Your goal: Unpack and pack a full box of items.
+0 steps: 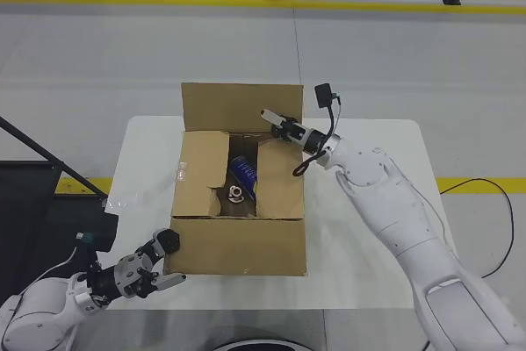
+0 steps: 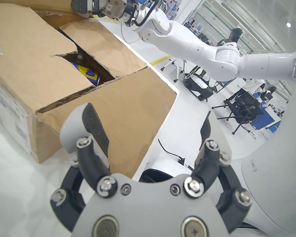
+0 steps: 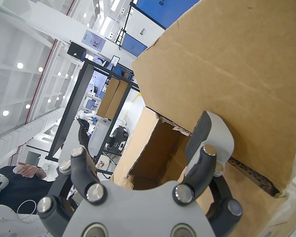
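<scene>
A brown cardboard box [image 1: 236, 246] stands mid-table with its back flap [image 1: 241, 105] upright and its side flaps half folded in. Through the gap between them I see a blue can [image 1: 243, 170] and a small metal part [image 1: 234, 191]; the can [image 2: 87, 73] is also visible in the left wrist view. My right gripper [image 1: 276, 123] is open at the box's back right corner, one finger [image 3: 204, 134] close to the back flap [image 3: 224, 62]. My left gripper [image 1: 164, 261] is open by the box's front left corner [image 2: 39, 134], holding nothing.
The white table [image 1: 368, 263] has free surface to the right of the box and a narrower strip to its left. A scrap of clear plastic [image 1: 113, 204] lies at the table's left edge. A black stand [image 1: 17, 202] is beside the table on the left.
</scene>
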`<state>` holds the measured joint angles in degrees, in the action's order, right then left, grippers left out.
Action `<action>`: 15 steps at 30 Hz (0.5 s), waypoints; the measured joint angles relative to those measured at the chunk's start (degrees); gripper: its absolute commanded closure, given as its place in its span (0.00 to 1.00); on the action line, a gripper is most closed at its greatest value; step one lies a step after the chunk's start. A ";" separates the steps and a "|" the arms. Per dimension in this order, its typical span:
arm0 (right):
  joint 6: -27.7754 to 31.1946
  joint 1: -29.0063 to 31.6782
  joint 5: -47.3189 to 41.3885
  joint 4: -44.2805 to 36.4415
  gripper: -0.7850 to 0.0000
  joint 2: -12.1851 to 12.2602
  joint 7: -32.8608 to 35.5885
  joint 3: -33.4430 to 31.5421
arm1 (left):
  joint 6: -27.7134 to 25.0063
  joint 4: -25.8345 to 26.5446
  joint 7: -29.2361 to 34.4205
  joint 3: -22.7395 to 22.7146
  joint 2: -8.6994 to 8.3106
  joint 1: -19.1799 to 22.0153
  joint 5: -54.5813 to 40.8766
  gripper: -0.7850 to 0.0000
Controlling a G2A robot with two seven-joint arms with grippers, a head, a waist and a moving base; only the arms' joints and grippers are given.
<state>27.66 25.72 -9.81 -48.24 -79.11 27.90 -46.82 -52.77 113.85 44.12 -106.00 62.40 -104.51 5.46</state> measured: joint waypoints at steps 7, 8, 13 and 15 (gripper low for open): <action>0.07 -1.56 4.37 0.32 0.00 -0.73 -4.92 -0.43 | -1.25 0.58 -0.45 1.85 -0.39 -0.61 1.60 0.00; -0.34 -2.20 5.04 1.31 0.00 -1.03 -5.37 -0.15 | -1.34 0.63 -0.62 1.91 -0.47 -0.76 1.74 0.00; -1.01 -4.51 5.23 6.21 0.00 -2.59 -5.55 1.07 | -1.50 0.74 -1.72 1.72 -0.76 -1.61 2.03 0.00; -0.41 -5.26 4.41 8.71 0.00 -3.31 -5.36 1.38 | -1.64 0.79 -2.13 1.54 -0.89 -2.07 2.22 0.00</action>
<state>27.25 20.46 -5.40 -39.53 -82.42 22.54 -45.45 -54.41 114.64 41.99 -104.46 61.51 -106.58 7.68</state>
